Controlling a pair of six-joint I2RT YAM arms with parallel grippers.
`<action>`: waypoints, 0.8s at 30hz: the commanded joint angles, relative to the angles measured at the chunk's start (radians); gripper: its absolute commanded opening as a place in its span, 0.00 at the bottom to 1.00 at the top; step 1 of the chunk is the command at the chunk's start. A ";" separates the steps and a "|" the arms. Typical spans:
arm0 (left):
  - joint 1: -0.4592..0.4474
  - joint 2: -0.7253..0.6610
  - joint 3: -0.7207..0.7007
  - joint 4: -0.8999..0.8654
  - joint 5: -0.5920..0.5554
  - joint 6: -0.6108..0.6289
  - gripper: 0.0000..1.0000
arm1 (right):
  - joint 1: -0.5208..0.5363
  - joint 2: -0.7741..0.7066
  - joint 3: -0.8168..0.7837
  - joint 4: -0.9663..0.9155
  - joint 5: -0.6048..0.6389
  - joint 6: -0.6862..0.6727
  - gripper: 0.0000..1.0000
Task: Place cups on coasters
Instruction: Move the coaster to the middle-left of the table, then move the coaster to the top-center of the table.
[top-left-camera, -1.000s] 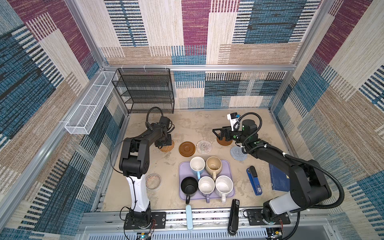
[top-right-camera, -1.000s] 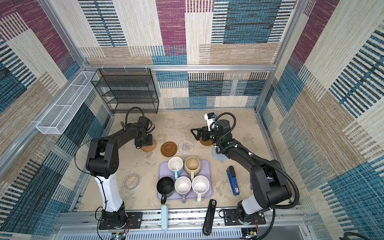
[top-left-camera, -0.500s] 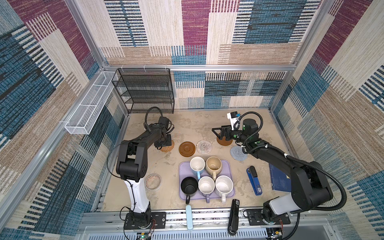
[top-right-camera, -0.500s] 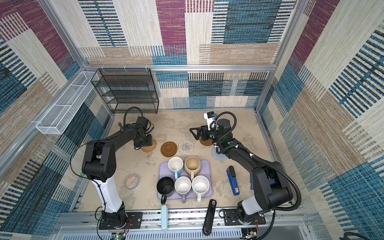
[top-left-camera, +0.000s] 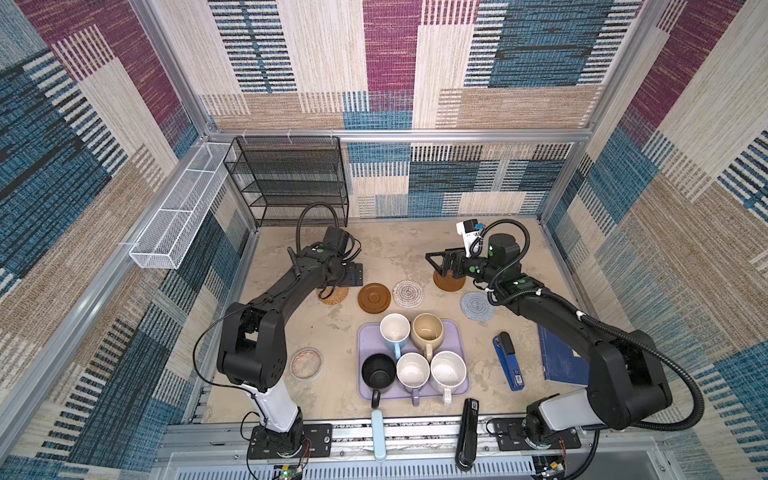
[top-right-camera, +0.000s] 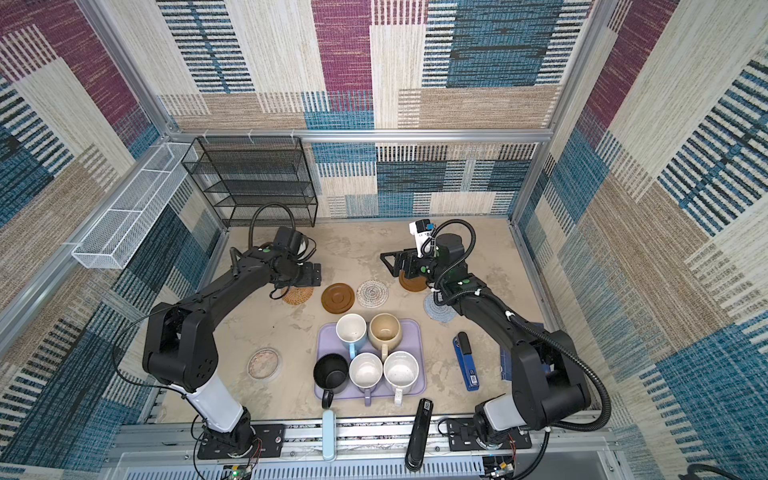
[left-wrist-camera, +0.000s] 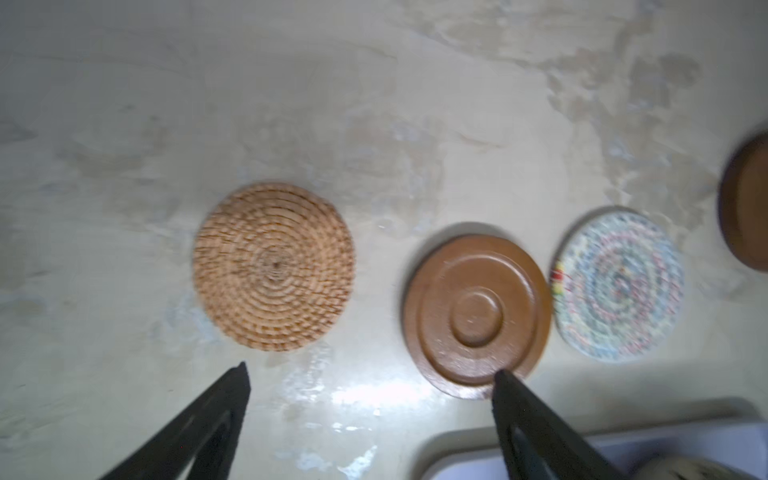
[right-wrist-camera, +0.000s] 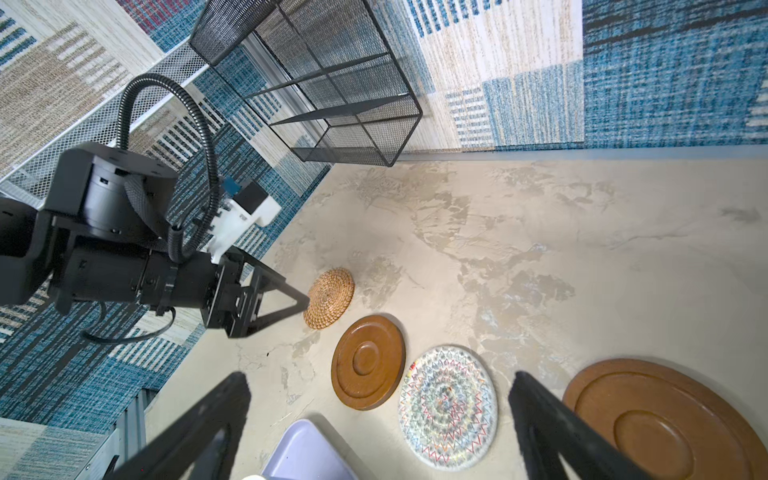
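Cups (top-left-camera: 412, 369), five in all, are gathered upright on a lavender tray (top-left-camera: 366, 338) at the near side of the worktop (top-left-camera: 395, 245). A light blue cup (top-left-camera: 395, 329) and a beige cup (top-left-camera: 427, 329) are placed in the far row. A black cup (top-left-camera: 378, 370), a cup with a lavender handle (top-left-camera: 411, 376) and a speckled white cup (top-left-camera: 448, 370) are placed in the near row. Their handles are turned toward the near edge.

Beyond the tray, five coasters are laid flat in a loose row, and each one is seen bare. From the robot's left they are a rattan coaster (top-left-camera: 334, 296), a brown wooden coaster (top-left-camera: 374, 298), a whitish crocheted coaster (top-left-camera: 408, 293) just beside it, and a second wooden coaster (top-left-camera: 451, 283). A blue-grey crocheted coaster (top-left-camera: 477, 306) is set a little nearer.

The jaws of the left arm (top-left-camera: 291, 286) are spread wide with nothing held between them. In both top views they are seen over the far edge of the rattan coaster. In the left wrist view that coaster (left-wrist-camera: 274, 266) lies just ahead of the tips, not between them.

The jaws of the right arm (top-left-camera: 540, 303) are likewise held fully apart and empty. They are poised above the second wooden coaster and pointed toward the left arm.

A pinkish dish (top-left-camera: 306, 363) is seen left of the tray, and a blue stapler (top-left-camera: 509, 363) is seen right of it.
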 joint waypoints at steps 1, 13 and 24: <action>-0.035 -0.002 -0.013 0.006 0.114 0.013 0.98 | 0.000 -0.009 0.011 -0.016 -0.115 -0.022 1.00; -0.105 0.135 0.048 -0.009 0.041 0.002 0.90 | 0.001 0.015 0.018 -0.046 -0.159 -0.023 1.00; -0.132 0.257 0.147 -0.040 0.006 -0.005 0.78 | 0.000 0.076 0.001 -0.076 -0.003 -0.018 1.00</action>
